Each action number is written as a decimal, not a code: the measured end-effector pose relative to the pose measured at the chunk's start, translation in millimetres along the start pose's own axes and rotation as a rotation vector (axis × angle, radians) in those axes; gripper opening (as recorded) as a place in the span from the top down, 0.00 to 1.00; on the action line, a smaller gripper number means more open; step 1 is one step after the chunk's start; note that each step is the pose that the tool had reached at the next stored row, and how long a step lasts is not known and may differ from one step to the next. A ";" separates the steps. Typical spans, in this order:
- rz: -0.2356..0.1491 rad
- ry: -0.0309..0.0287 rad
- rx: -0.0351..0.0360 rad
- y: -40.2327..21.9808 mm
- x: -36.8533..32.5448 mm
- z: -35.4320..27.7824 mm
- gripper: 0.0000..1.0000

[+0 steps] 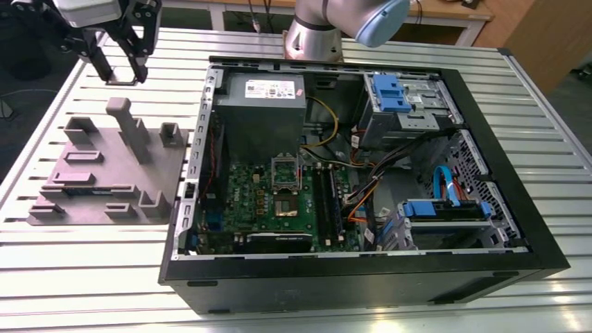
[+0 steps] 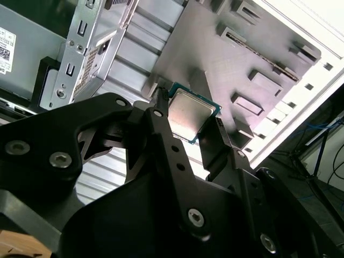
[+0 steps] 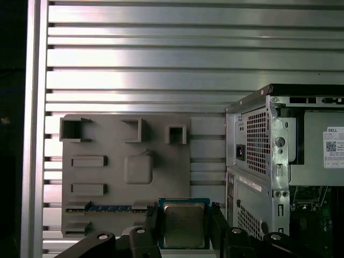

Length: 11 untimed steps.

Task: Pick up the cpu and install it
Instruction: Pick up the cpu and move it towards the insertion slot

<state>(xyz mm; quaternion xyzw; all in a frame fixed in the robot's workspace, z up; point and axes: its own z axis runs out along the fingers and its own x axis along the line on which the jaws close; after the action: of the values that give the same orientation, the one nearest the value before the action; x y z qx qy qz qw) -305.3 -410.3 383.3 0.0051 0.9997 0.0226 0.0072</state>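
The claw (image 1: 123, 76) hangs in the air over the slatted metal tabletop (image 1: 93, 277), near the far end of a grey moulded holder plate (image 1: 111, 173) and clear of it, off to the exterior view's left of the open computer case (image 1: 370, 277). Its two black fingers (image 2: 161, 140) are closed narrowly on the cpu (image 2: 189, 115), pinching it by two opposite edges. In both wrist views the chip's shiny silver-grey top faces the camera, with its green border showing around it. In the first wrist view the cpu (image 3: 184, 224) sits between the fingers, with the holder plate below it, and a blue-green strip (image 3: 107, 208) lies in one of the plate's slots. Inside the case, the green motherboard (image 1: 245, 187) lies flat with its metal socket frame (image 1: 285, 182) near the middle, well apart from the claw. A grey box with a white label (image 1: 263, 104) sits at the far side of the board.
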 end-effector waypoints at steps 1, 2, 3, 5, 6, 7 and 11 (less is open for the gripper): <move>0.000 0.0001 0.0000 0.0 -0.5 0.0 0.53; 0.000 0.0001 0.0000 0.0 -1.1 0.0 0.53; 0.000 0.0000 0.0000 0.1 -1.7 0.0 0.53; 0.000 0.0001 0.0000 0.1 -3.1 0.0 0.53; 0.000 0.0001 0.0000 0.1 -3.8 0.0 0.53; 0.000 -0.0001 -0.0001 0.1 -4.4 0.1 0.53; 0.000 0.0000 -0.0001 0.1 -6.9 0.1 0.53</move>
<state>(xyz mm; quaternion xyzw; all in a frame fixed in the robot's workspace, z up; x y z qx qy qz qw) -298.4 -410.3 383.3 0.0052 0.9997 0.0226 0.0072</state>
